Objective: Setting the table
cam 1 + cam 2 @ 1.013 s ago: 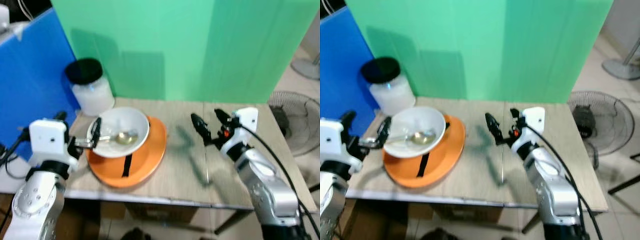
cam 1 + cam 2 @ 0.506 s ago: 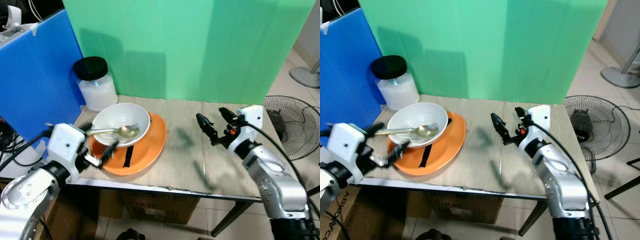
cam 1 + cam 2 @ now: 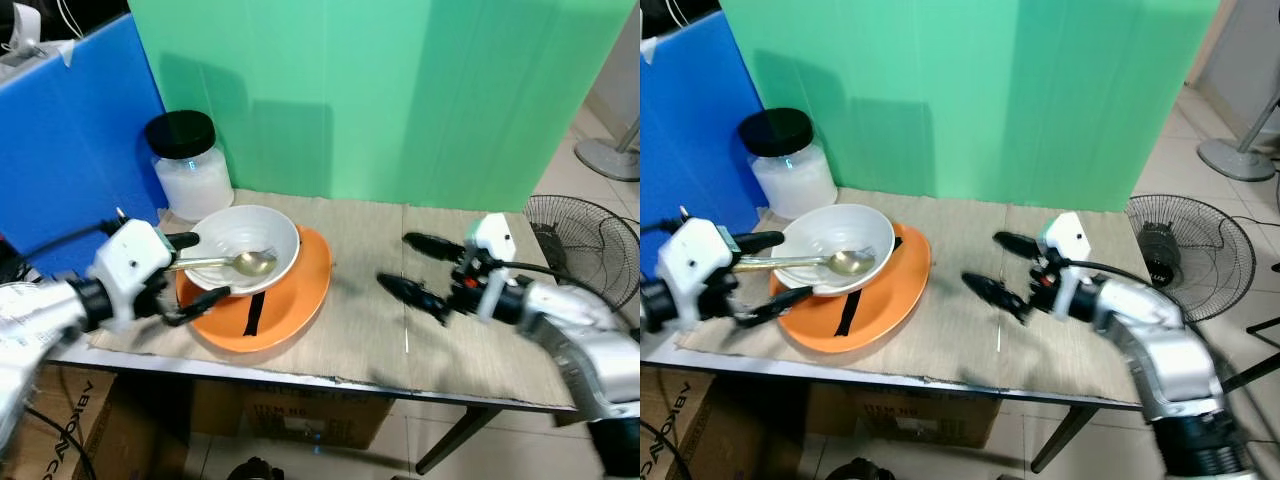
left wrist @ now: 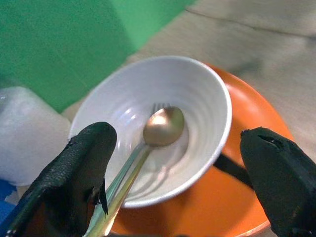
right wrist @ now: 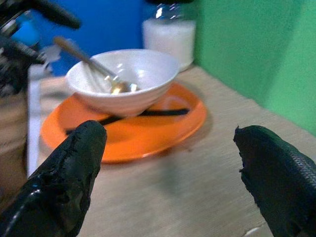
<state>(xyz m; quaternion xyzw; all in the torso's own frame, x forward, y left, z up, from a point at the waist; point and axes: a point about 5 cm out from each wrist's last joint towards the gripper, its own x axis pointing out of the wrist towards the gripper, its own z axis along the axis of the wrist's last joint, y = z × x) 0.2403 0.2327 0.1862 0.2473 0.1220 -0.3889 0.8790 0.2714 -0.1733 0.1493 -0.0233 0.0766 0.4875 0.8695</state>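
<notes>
- Blue panel [image 3: 70, 130] and jar [image 3: 190, 165]: these wall in the far-left corner of the table [image 3: 370, 330]; I judge there is little room to swing outward on that side.
- Left gripper [image 3: 190, 265]: fingers spread wide, one finger above the spoon [image 3: 225, 264] handle and one below, near the plate [image 3: 290, 310] rim. Nothing is pinched yet.
- Spoon: it lies in the white bowl [image 3: 255, 240], its head at the bottom and its handle leaning out over the rim toward my left gripper. To take it well, I would close on the handle just outside the rim and lift along the handle's line, so the bowl does not tip.
- Bowl and plate: the bowl sits on the orange plate, which lies near the table's front edge; I judge that a hard pull could drag both toward that edge.
- Black strip [image 3: 253, 315]: it lies on the plate beside the bowl.
- Middle of the table: bare board, the best open room for laying things out.
- Right gripper [image 3: 425, 270]: fingers spread apart, empty, low over the table, well apart from the plate.
- Fan [image 3: 590, 235]: it stands on the floor beyond the table's right edge.
</notes>
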